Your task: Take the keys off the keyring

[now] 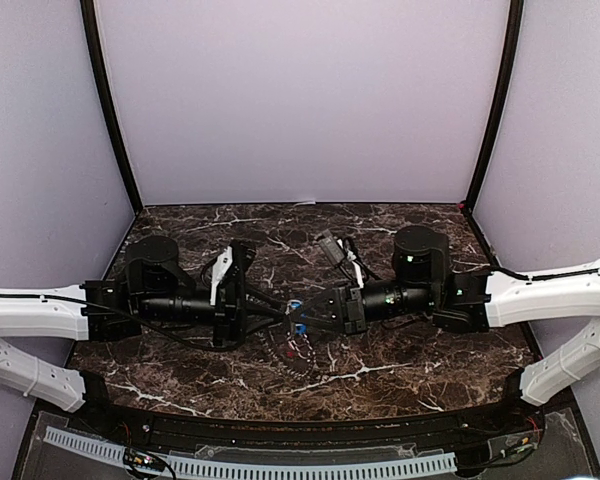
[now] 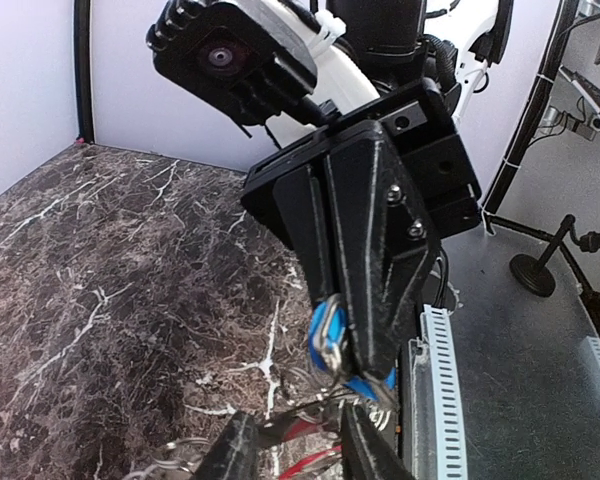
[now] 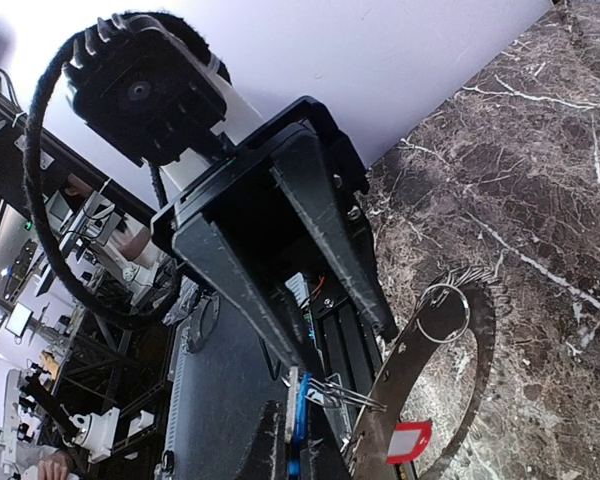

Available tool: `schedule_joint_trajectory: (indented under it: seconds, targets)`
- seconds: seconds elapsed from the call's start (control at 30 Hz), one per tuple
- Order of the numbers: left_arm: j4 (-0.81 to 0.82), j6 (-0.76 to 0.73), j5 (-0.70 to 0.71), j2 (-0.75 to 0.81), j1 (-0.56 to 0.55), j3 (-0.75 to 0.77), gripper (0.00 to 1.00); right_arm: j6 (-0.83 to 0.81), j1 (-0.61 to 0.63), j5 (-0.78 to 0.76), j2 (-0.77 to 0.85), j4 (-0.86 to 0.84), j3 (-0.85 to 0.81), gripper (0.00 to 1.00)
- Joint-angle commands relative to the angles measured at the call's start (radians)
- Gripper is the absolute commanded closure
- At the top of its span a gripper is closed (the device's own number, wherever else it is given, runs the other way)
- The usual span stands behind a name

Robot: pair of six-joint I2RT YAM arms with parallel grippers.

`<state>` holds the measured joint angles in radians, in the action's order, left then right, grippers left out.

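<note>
Pinching the blue key (image 2: 325, 335), right gripper (image 2: 348, 355) seems set to draw it off the keyring (image 3: 395, 375); whether left gripper (image 2: 300, 448) grips is unclear.

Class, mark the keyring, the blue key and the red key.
keyring (image 3: 382, 400), right wrist view, flat grey band
blue key (image 2: 323, 335), left wrist view, blue head
red key (image 3: 410, 441), right wrist view, red head

Overhead view from behind; two close wrist views, each facing the other's fingers (image 2: 365, 250)
</note>
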<state>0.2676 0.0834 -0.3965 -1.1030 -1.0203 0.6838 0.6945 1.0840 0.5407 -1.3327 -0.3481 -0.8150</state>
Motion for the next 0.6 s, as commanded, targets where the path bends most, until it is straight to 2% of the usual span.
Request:
schedule_joint_trajectory:
  seconds: [0.0,0.37,0.57]
  targets:
    - [0.000,-0.033,0.045,-0.010,-0.016,0.022,0.74,0.023,-0.006,0.041,0.000,-0.063,-0.042,1.00]
    - [0.030,-0.027,0.049,-0.045,-0.062,0.021,0.74,0.038,-0.006,0.018,0.003,-0.068,-0.022,1.00]
    - [0.032,-0.035,0.092,-0.017,-0.066,0.003,0.69,0.039,-0.006,0.001,0.010,-0.063,-0.017,1.00]
